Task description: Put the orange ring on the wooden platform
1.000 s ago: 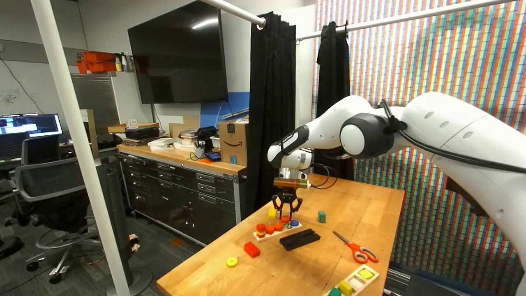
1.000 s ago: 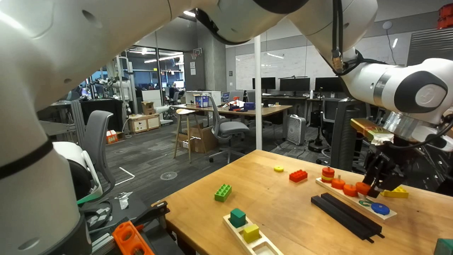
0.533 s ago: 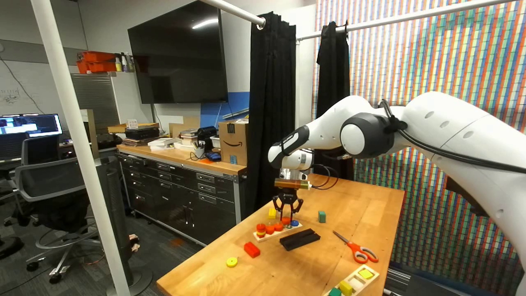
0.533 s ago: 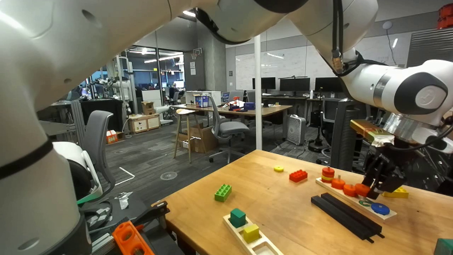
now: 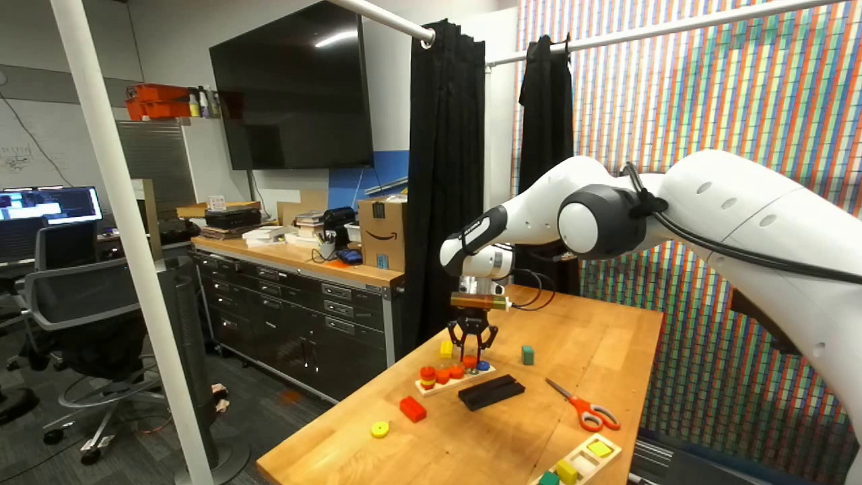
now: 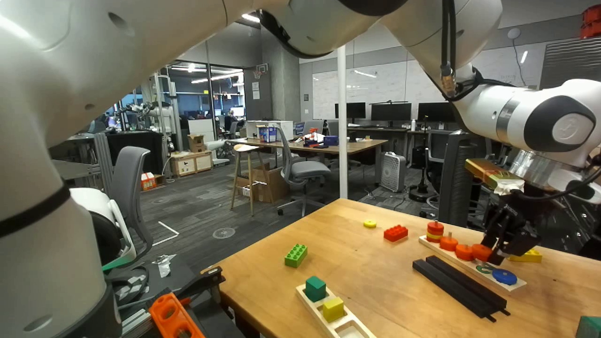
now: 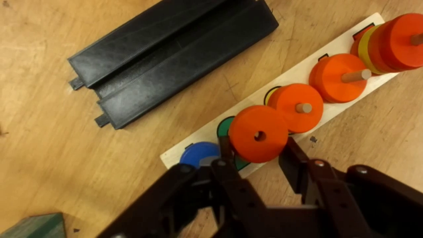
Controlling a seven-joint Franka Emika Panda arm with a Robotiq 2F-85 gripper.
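While the hand (image 7: 258,148) clamps the ring (image 7: 247,135), the platform (image 7: 205,134) lies beneath both. The blue disc (image 7: 197,152) sits just beside the hand.

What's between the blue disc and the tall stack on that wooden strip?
In the wrist view: the orange ring, held in the gripper over a green mark, then orange discs on two pegs.

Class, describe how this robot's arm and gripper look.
The arm is mainly white, with rounded segments and a black joint housing; black cables run along it. The gripper is black, with jointed fingers. A gold-coloured box sits above it.
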